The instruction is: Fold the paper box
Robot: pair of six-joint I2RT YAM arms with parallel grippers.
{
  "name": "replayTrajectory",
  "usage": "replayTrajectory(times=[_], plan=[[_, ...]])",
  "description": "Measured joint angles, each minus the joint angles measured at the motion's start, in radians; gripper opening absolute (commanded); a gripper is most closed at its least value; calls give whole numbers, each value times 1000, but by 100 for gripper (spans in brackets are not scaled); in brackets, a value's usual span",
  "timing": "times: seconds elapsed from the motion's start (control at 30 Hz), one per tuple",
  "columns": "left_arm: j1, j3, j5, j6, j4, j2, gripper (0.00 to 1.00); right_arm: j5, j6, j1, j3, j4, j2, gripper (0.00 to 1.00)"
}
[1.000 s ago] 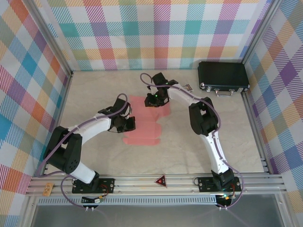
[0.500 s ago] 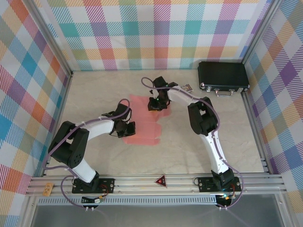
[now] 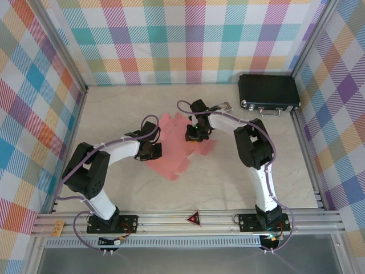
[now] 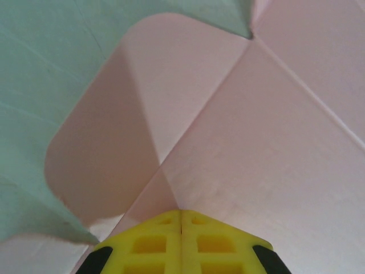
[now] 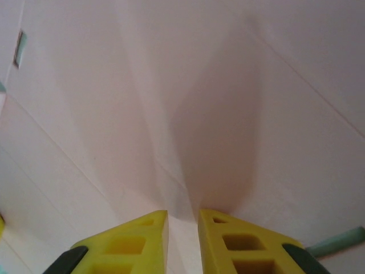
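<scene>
The paper box is a flat salmon-pink die-cut sheet lying skewed on the table's middle, partly lifted and creased. My left gripper is at its left edge. In the left wrist view its yellow fingers press together at the gripper tip, and the pink sheet lies flat beneath them. My right gripper sits over the sheet's upper right part. In the right wrist view the gripper is open over the pink sheet, with a narrow gap between the fingers.
A black hard case lies at the back right, with a small card next to it. Checked walls close in the table on three sides. An aluminium rail runs along the near edge.
The sheet has swung and slid to the right, now lying at an angle. My right gripper has moved toward the near right with it. The left gripper has stayed at the sheet's left edge.
</scene>
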Motion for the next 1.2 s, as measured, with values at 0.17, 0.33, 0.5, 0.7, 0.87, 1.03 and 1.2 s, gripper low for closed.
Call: replayTrajectory(times=[0.17, 0.33, 0.5, 0.7, 0.87, 1.03, 1.2], plan=[[0, 47, -40, 27, -29, 31, 0, -8, 19, 10, -51, 0, -37, 26], [3, 63, -44, 58, -61, 31, 1, -5, 5, 19, -55, -4, -74, 30], [4, 71, -19, 79, -84, 9, 0, -6, -48, 7, -13, -9, -128, 38], [4, 71, 86, 76, -44, -38, 0, -6, -153, -69, 66, -21, -130, 43], [4, 65, 150, 43, 20, -32, 0, 29, -248, -140, 165, -37, -70, 50], [4, 65, 156, 10, 52, 22, 0, 34, -342, -195, 252, -80, 46, 61], [4, 59, 136, -18, 54, 66, 0, 9, -418, -217, 298, -147, 126, 62]])
